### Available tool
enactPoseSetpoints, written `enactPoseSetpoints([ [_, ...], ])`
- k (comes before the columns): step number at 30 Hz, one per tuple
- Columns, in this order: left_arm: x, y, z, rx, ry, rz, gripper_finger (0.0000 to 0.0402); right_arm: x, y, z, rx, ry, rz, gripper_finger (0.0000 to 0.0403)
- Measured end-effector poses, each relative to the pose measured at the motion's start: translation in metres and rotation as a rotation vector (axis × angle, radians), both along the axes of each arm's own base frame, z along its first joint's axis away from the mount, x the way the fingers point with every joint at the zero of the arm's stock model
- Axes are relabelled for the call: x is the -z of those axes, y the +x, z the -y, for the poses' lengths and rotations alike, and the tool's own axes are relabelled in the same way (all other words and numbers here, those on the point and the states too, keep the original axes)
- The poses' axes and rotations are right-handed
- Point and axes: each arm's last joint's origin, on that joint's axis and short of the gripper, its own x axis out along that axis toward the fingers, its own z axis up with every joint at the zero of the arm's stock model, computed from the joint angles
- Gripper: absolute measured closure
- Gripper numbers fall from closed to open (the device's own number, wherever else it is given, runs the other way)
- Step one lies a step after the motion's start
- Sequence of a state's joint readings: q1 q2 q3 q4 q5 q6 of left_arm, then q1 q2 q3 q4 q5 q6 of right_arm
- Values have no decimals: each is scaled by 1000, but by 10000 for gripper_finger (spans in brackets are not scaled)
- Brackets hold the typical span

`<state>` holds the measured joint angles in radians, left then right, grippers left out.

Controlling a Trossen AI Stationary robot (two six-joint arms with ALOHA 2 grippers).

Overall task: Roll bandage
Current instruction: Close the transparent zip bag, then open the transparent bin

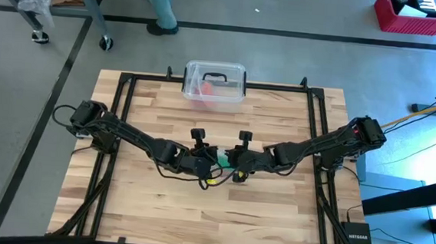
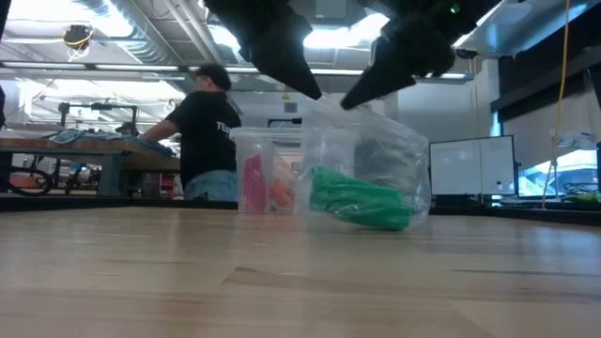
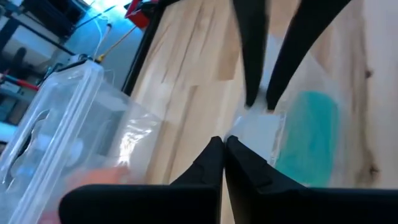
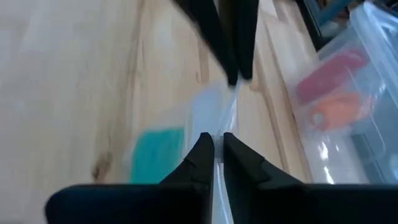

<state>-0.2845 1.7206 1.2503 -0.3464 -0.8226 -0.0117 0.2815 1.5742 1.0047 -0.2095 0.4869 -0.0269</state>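
Pinching the clear wrapper (image 2: 366, 150) with closed fingers, both grippers, left (image 3: 224, 142), right (image 4: 213, 142), bandage (image 2: 360, 200) lying lengthwise inside

Bright even overhead light on the table (image 1: 220, 207), soft faint shadows beneath the arms, ceiling lamps flaring white in the low view, arms there reduced to dark silhouettes, glare on the clear box (image 3: 56, 124), both wrist views blurred and soft

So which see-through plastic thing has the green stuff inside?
The thin clear wrapper hanging from both grippers holds the green bandage. The clear box behind holds pink and orange things.
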Motion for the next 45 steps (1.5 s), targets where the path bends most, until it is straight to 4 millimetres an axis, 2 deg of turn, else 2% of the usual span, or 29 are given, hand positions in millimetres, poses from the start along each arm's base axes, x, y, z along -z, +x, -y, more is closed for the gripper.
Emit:
enactPoseSetpoints([
  [6,2,-3,-2,-35,32,-27,401,-3,-14,4,43,10,-78,377],
  [16,4,-7,-4,-56,42,-61,401,-21,-57,13,108,65,-246,377],
  [22,3,-6,-2,-36,57,-64,401,-24,-60,14,105,91,-246,372],
  [27,3,-8,2,-30,49,-61,400,-24,-60,14,110,100,-247,339],
  [30,-1,-7,6,-19,40,-54,375,-24,-60,14,119,115,-244,298],
  [33,-11,-6,9,-5,18,-53,334,-27,-63,15,117,113,-248,250],
  [37,-28,-11,11,7,-12,-53,276,-47,-69,19,123,120,-222,197],
  [40,-46,-25,6,1,-40,-28,242,-60,-75,25,116,120,-165,172],
  [45,-66,-59,-23,-80,-90,52,213,-74,-83,53,184,114,-62,160],
])
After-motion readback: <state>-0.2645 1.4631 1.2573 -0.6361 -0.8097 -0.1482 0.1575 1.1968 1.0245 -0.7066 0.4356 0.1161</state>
